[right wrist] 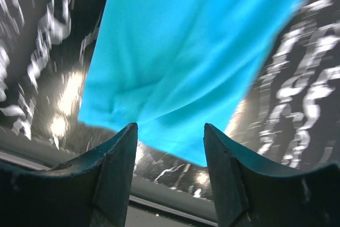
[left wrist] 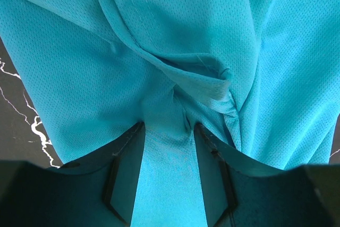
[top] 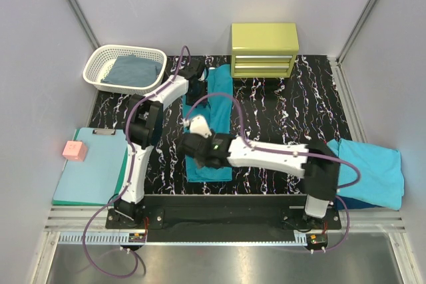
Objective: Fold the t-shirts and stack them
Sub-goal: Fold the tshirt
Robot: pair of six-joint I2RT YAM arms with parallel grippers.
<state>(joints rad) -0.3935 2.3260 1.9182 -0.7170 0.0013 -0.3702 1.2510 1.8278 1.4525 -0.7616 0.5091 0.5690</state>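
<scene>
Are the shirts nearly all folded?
Not yet. Done: a pile of shirts on the right looks folded. In hand: the teal shirt lies in a long strip, the left tool part open on its far end, the right tool open. Left: finish folding it, stack it, then do the grey-blue shirt in the basket.

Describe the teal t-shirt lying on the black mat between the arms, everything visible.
The teal t-shirt is thin, fine-meshed cloth, folded into a long narrow strip running far to near on the black marbled mat. Its far end is wrinkled and bunched where a fold passes between the fingers of the left end effector, which is part open. The right end effector hangs open over its near half, holding nothing.
</scene>
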